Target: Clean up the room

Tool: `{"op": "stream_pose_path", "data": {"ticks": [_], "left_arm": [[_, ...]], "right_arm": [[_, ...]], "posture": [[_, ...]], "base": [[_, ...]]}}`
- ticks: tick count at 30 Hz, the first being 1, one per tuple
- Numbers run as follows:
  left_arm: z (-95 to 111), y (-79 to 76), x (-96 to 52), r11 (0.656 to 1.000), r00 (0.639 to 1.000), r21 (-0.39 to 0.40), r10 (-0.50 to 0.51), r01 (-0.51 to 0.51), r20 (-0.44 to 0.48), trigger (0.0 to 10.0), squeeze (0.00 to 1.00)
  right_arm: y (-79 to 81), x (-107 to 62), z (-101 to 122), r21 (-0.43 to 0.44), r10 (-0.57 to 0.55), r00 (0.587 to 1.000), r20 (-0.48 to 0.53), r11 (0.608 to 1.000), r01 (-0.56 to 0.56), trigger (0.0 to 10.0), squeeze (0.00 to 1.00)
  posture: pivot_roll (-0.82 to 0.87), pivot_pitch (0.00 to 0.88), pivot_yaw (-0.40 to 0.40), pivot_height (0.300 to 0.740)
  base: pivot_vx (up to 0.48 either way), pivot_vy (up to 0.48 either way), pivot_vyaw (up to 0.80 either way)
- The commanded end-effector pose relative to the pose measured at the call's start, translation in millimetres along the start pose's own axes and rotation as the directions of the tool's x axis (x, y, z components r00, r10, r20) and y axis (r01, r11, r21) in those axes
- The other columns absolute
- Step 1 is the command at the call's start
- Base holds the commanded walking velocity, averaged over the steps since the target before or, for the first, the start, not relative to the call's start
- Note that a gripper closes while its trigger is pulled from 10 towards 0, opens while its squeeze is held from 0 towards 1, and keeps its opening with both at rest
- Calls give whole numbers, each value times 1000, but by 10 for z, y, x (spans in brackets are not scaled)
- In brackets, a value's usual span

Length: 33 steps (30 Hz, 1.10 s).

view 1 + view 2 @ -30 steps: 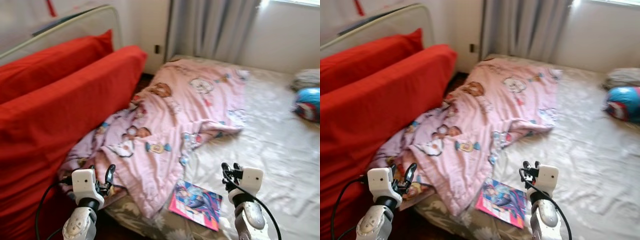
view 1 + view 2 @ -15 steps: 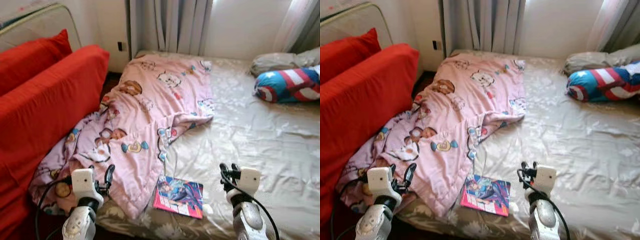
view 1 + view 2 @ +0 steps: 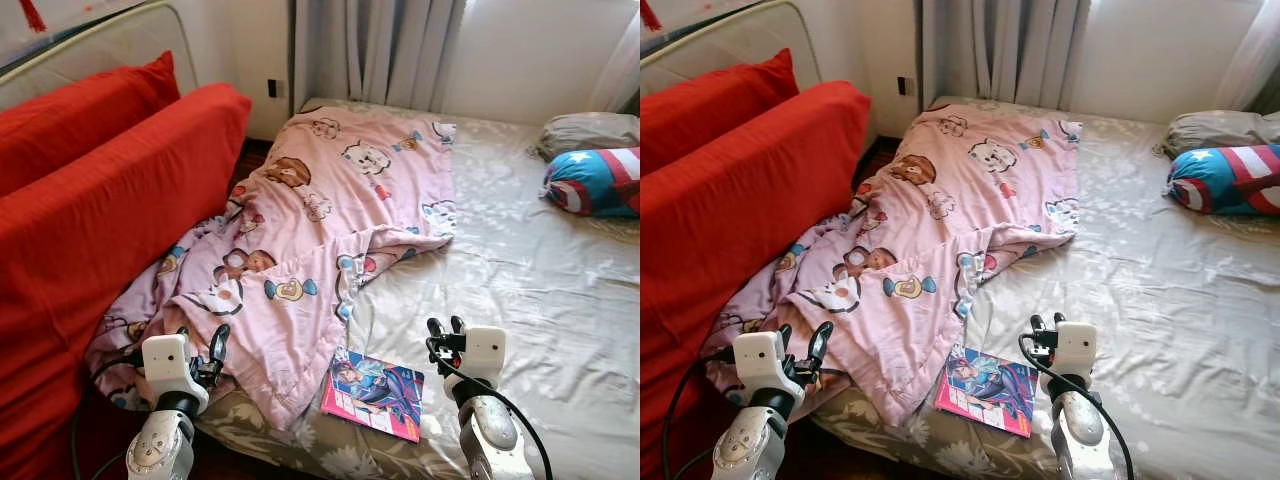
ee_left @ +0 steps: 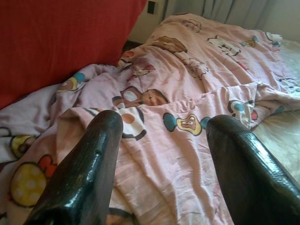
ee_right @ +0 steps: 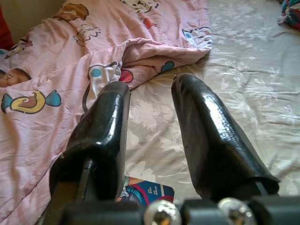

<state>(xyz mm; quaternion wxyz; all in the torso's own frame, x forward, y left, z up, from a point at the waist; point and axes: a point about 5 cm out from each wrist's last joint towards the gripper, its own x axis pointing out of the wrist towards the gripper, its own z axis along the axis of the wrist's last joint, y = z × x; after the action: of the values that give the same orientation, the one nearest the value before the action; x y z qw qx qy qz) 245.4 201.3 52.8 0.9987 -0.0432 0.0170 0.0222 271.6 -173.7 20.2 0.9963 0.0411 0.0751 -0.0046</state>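
A rumpled pink cartoon-print blanket (image 3: 330, 220) lies over the left half of the bed and hangs off its near corner. A colourful book (image 3: 375, 393) rests flat on the flowered sheet (image 3: 540, 290) near the bed's front edge, just right of the blanket's hem. My left gripper (image 3: 200, 348) is held well above the blanket's hanging corner, open, with nothing between its fingers (image 4: 93, 154). My right gripper (image 3: 444, 330) hovers over the sheet just right of the book, open and empty; the book's corner (image 5: 145, 191) peeks out below its fingers (image 5: 206, 136).
Large red cushions (image 3: 110, 200) lean against a metal-framed rail on the left, close beside the bed. A blue, red and white shield-print pillow (image 3: 598, 182) and a grey pillow (image 3: 585, 130) lie at the far right. Curtains (image 3: 380, 50) hang behind the bed.
The whole picture has swung right and then partly back left, so the camera moved. Both arms keep the same pose; blanket and book lie where they were.
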Motion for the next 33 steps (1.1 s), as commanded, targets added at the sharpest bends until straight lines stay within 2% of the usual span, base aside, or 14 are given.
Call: {"op": "stream_pose_path", "data": {"ticks": [1, 20, 23, 33], "left_arm": [[-12, -6, -13, 1000, 1000, -10, 2, -2, -8, 10000, 0], [-2, 8, -18, 1000, 1000, -6, 2, -2, -13, 10000, 0], [0, 11, -17, 1000, 1000, -5, 3, -3, -15, 10000, 0], [-9, 26, -32, 1000, 1000, -6, 5, -5, -19, 10000, 0]], "right_arm": [[-15, 3, -2, -11, -2, 1000, -6, 1000, 2, 10000, 0], [-27, -9, -44, -9, -34, 999, -21, 999, 34, 10000, 0], [-25, -4, -39, -13, -35, 999, -12, 999, 35, 10000, 0], [-32, -7, -38, -9, -41, 999, -4, 999, 41, 10000, 0]], "posture": [[-34, 92, -31, 685], [-32, 95, -25, 676], [-31, 96, -25, 652], [-28, 99, -25, 652]], "base": [[0, 0, 0], [0, 0, 0], [0, 0, 0], [0, 0, 0]]}}
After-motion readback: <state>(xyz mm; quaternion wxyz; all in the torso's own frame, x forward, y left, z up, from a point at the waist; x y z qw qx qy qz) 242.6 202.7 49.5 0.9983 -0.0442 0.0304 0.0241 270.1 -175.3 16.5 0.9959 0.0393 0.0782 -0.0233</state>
